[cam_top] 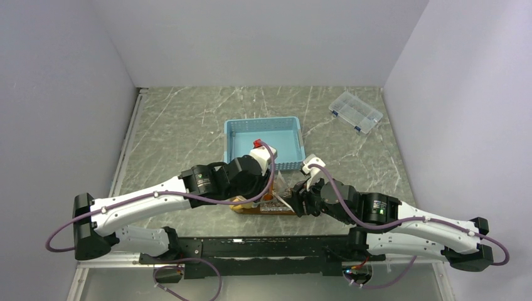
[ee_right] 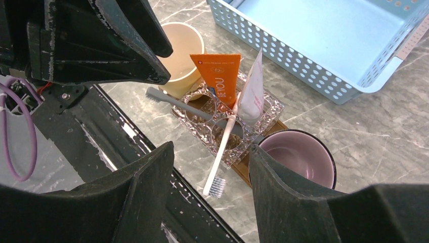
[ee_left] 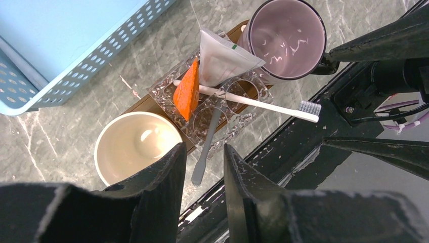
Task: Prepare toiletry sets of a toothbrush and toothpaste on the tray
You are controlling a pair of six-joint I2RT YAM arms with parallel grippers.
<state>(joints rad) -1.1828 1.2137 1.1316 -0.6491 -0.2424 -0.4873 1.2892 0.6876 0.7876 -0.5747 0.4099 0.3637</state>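
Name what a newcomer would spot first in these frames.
The orange toothpaste tube grabs the eye, standing beside a white tube in a clear glass holder on the brown tray, with a white toothbrush and a grey toothbrush poking out toward the table's near edge. A cream cup and a mauve mug flank it, the blue basket sits behind, and the left gripper and right gripper hang open above.

Bright even light; soft shadows; wrist-view foregrounds blurred.
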